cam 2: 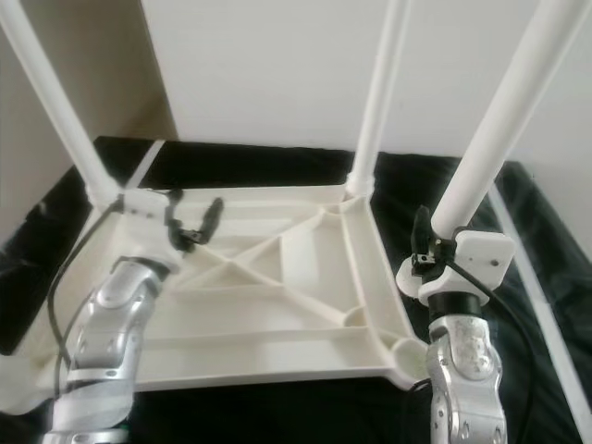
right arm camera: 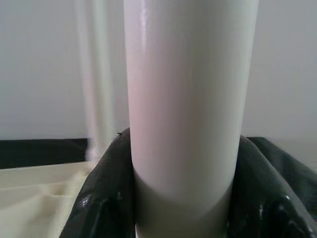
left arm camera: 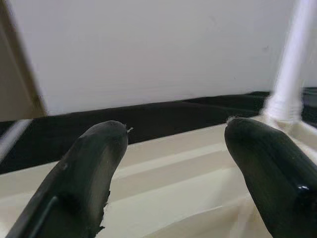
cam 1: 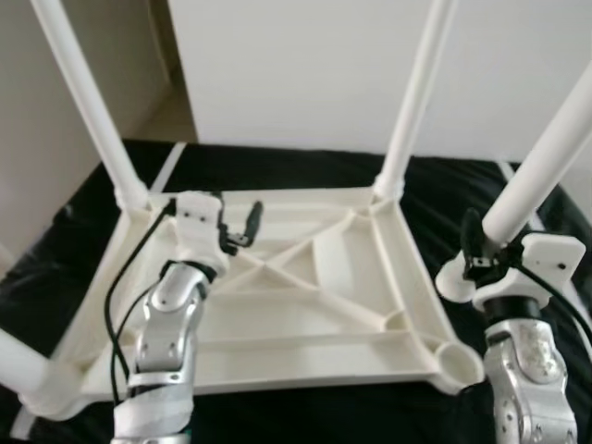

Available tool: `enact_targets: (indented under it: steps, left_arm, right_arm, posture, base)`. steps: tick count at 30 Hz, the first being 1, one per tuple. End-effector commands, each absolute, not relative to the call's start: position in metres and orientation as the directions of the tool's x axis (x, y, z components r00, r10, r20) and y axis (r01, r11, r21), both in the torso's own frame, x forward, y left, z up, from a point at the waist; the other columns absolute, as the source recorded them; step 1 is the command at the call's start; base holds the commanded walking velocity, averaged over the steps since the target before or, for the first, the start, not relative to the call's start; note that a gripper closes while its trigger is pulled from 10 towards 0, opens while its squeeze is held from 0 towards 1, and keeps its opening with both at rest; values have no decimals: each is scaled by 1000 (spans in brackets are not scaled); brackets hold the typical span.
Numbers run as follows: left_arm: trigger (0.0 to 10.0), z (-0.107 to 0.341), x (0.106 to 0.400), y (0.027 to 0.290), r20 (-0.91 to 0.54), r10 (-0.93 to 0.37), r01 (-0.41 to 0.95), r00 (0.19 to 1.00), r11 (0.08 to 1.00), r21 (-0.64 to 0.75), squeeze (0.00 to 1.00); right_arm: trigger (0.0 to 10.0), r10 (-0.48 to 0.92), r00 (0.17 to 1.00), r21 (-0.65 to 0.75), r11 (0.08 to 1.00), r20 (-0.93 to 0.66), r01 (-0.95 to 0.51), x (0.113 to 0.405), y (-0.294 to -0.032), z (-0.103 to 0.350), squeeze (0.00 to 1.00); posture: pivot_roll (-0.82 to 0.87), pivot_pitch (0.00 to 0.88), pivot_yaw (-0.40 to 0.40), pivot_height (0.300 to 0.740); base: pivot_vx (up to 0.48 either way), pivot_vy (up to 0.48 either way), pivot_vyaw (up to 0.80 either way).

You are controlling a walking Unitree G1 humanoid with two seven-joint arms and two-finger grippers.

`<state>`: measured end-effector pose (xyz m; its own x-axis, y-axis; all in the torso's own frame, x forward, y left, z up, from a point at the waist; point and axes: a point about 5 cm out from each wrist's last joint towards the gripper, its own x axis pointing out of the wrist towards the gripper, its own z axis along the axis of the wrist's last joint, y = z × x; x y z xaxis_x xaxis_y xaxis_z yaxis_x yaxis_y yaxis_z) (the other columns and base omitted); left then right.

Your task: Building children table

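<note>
Currently: right gripper [cam 1: 481, 252], lower right, clamps the fourth table leg [cam 1: 546, 166], likely for seating in the empty corner socket [cam 1: 460, 361]. Left gripper [cam 1: 242, 228], fingers apart, hovers above the upturned tabletop [cam 1: 305, 314].

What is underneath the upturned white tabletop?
The upturned tabletop lies on a black cloth, which shows along its far, right and near edges. What the cloth covers cannot be seen. The right gripper holds a loose leg beside the empty corner socket.

Tops of the table legs [cam 1: 88, 102] cropped by the frame; near-left leg [cam 1: 23, 375] mostly cut off, perhaps attached.
</note>
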<state>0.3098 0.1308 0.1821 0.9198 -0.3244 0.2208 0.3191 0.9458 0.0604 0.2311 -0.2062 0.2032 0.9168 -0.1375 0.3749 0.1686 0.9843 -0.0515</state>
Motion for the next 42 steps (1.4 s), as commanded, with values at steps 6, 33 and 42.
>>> enact_targets:
  steps: [6, 33, 42]
  left_arm:
    - [10000, 179, 312, 128, 208, -302, 312, 930, 950, -14, 0]
    - [10000, 174, 309, 130, 156, -337, 349, 929, 935, -63, 0]
    - [10000, 173, 307, 132, 146, -325, 338, 934, 938, -76, 0]
  right_arm:
    - [10000, -153, 908, -58, 980, 390, 190, 229, -209, 206, 0]
    - [10000, -131, 915, -66, 983, 381, 169, 228, -208, 206, 0]
    - [10000, -124, 918, -71, 984, 376, 162, 227, -208, 205, 0]
  posture:
    - [-31, 27, 10, 740]
    - [-25, 48, 1, 740]
    - [-22, 54, -8, 740]
  base:
    - [0, -67, 0]
    - [0, 0, 0]
    - [0, 0, 0]
